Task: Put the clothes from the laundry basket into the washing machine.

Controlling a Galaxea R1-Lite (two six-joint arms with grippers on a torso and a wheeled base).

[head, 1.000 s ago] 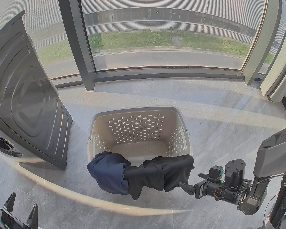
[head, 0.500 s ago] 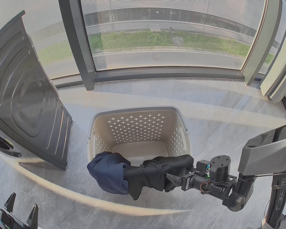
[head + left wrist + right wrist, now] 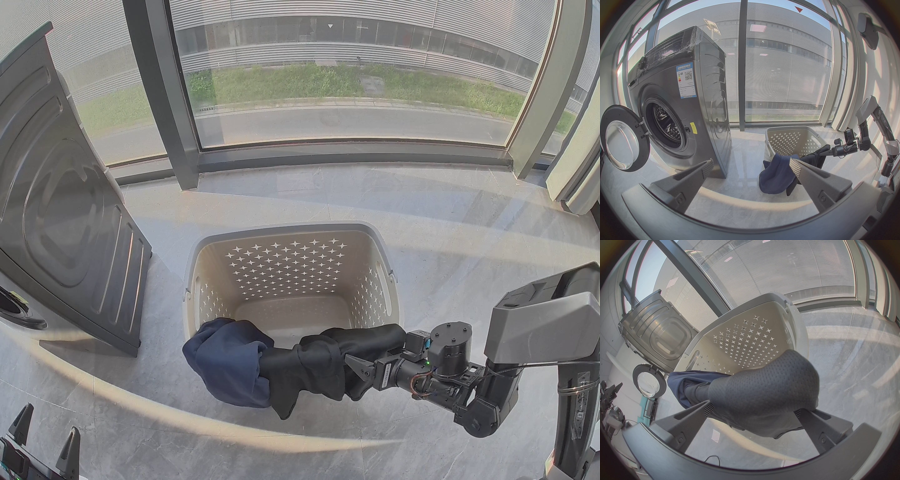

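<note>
The beige laundry basket [image 3: 290, 232] stands on the floor in the middle of the head view. A black garment [image 3: 337, 359] and a navy garment [image 3: 228, 362] hang over its near rim. My right gripper [image 3: 354, 369] is open at the black garment's right end. In the right wrist view that black garment [image 3: 765, 393] lies between the spread fingers of my right gripper [image 3: 752, 408]. My left gripper [image 3: 44, 434] is open and holds nothing, low at the near left. The washing machine [image 3: 678, 103] stands to the left with its round door [image 3: 620, 140] swung open.
The washer's grey side panel [image 3: 62, 206] stands close to the left of the basket. Floor-to-ceiling windows [image 3: 350, 69] and a dark frame post [image 3: 159, 94] close off the far side. Bare tiled floor [image 3: 475, 237] lies to the right of the basket.
My right arm has moved left toward the basket, bringing its open fingers from clear of the black garment onto its right end. The clothes, basket and left gripper have not moved.
</note>
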